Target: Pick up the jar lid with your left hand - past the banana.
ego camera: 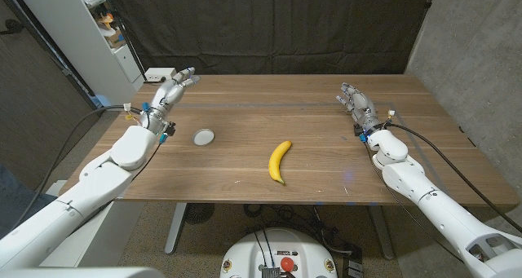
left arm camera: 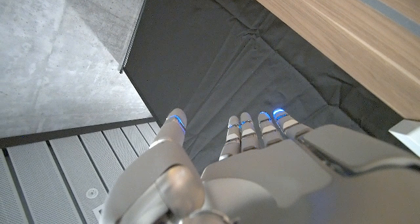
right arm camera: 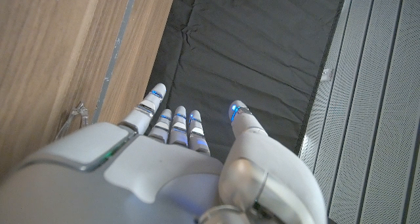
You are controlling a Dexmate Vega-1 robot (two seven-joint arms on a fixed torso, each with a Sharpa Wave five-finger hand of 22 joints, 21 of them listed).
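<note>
Out on the wooden tabletop (ego camera: 326,107), the jar lid (ego camera: 204,136) lies flat, left of the banana (ego camera: 279,161) and apart from it, just beside the left forearm. Up near the far left corner, the left hand (ego camera: 174,85) has its fingers (left arm camera: 244,129) extended and apart, holding nothing. Across the tabletop, the right hand (ego camera: 356,100) is likewise spread and empty, fingers reaching toward the dark curtain (ego camera: 277,25).

Jar lid (ego camera: 204,136): small round disc, pale grey-white, lying flat on wood table, left-centre of head view. Banana (ego camera: 279,161): yellow, curved, lying lengthwise at centre, well apart to lid's right.
</note>
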